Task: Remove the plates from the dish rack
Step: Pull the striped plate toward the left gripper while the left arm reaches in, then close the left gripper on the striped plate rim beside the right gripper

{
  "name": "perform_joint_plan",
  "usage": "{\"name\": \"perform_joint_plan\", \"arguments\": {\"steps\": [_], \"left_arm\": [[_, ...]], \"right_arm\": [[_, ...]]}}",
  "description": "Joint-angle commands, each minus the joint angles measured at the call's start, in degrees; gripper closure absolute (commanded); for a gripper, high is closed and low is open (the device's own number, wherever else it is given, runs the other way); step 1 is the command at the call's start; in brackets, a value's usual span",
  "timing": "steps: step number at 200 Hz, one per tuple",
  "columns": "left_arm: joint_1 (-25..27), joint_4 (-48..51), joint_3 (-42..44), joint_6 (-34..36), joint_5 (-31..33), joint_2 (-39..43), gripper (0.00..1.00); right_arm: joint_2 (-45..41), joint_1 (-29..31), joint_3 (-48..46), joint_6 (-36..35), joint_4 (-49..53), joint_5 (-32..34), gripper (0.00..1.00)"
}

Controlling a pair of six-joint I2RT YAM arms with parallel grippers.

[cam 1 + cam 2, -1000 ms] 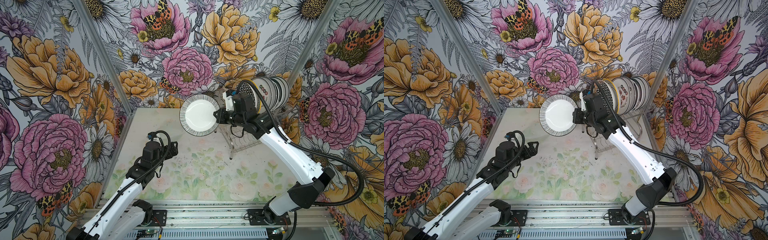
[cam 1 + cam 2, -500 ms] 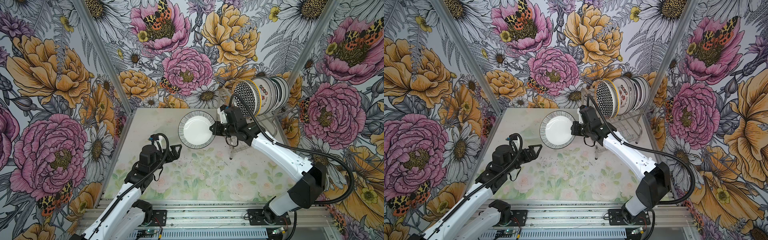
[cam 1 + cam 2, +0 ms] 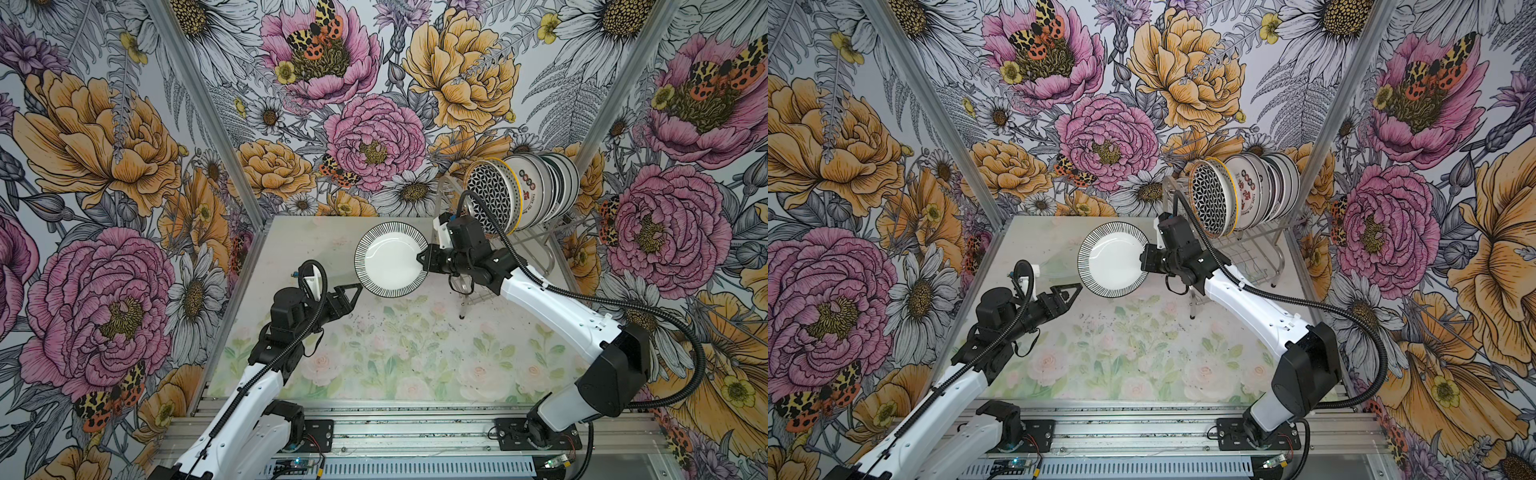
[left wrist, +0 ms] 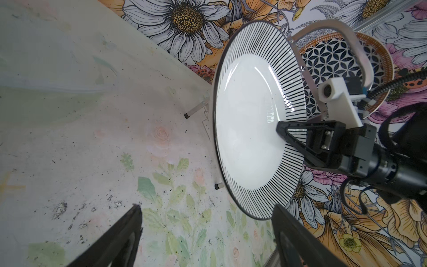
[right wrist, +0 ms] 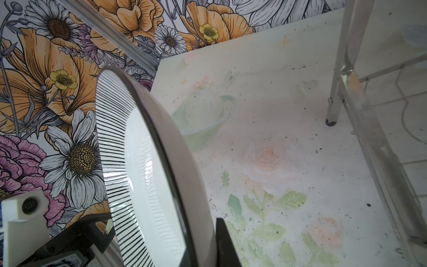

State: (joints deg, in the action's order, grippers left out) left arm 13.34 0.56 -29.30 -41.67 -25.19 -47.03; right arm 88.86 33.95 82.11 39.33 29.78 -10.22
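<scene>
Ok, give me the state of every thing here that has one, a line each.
dish rack, standing on the table, upper tier loaded.
racked plates, upright in a row.
striped plate, out of the rack, held on edge above the table.
right gripper, shut on the striped plate's rim.
left gripper, open, near that plate's lower rim; contact unclear.

Top views (both): bright, even, diffuse light, apparently from above; shadows on table soft, faint. Wide-angle distortion: walls splay twd corners. Focus sharp throughout. L wrist view: curved glare streaks on striped plate; fisheye bend at margins. R wrist view: plate rim v. close to lens, soft; dish rack bars blurred; table washed out.
</scene>
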Motion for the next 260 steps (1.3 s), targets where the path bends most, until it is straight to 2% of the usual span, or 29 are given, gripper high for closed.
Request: {"name": "perform_joint_plan", "arguments": {"steps": [1,36,76,139,243,260], "left_arm": [[-0.5,-4.0,0.1,-1.1,-2.6,-1.8,0.15],[-0.8,-4.1,-2.0,-1.5,-1.7,-5.9,0.25],[-1.3,-7.7,-2.9,-3.9,-4.0,-8.0,0.30],[-1.4,-2.7,-6.1,-3.4,-5.0,-10.2,0.63],[-1.4,3.5,-9.0,-2.3,-7.2,-14.8,0.91],[-1.4,4.2,-9.7,-2.1,-7.5,-15.2,0.95]], "right_arm": [[-1.1,0.8,1.0,2.8,-10.7,-3.5,1.00],[-0.5,1.8,0.3,3.6,-12.2,-4.0,1.00],[0.8,3.1,0.3,3.1,-12.9,-3.7,1.00],[0.7,4.6,-0.4,2.1,-14.7,-2.7,1.00],[2.1,5.4,0.2,-0.7,-15.0,-2.4,1.00],[2.5,5.4,0.6,-1.0,-15.0,-3.0,0.92]]}}
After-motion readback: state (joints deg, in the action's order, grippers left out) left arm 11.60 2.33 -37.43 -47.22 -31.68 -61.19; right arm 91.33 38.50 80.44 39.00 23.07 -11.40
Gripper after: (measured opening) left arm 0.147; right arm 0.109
